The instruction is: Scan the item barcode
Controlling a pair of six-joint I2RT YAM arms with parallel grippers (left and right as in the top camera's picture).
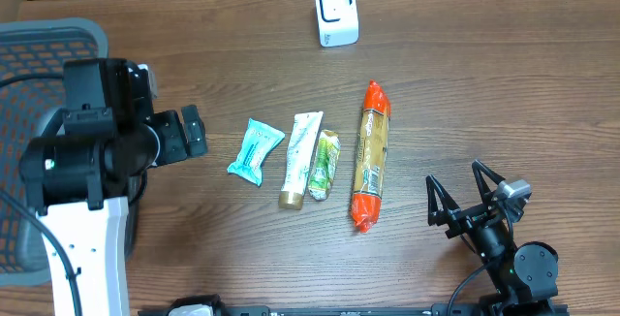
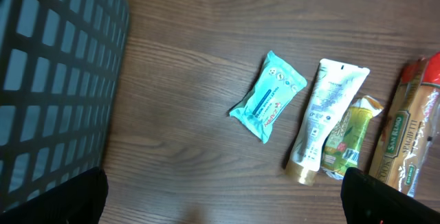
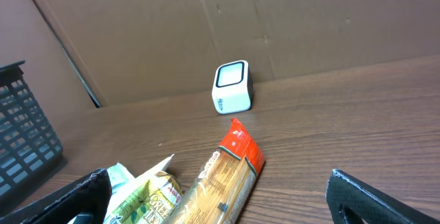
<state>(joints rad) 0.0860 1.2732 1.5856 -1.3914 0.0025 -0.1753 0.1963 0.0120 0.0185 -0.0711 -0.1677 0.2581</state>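
Observation:
A white barcode scanner [image 1: 336,13] stands at the table's far edge, and the right wrist view shows the scanner [image 3: 232,86] too. Four items lie in a row mid-table: a teal wipes pack [image 1: 256,151], a white tube [image 1: 301,158], a green packet [image 1: 324,165] and a long spaghetti pack [image 1: 370,155] with red ends. My left gripper [image 1: 179,134] hangs open left of the wipes pack [image 2: 268,96], holding nothing. My right gripper [image 1: 460,192] stands open, right of the spaghetti pack [image 3: 220,176], near the front edge.
A dark mesh basket [image 1: 39,54] sits at the left edge, close beside the left arm. A brown cardboard wall [image 3: 172,25] rises behind the scanner. Bare wood stretches right of the spaghetti pack.

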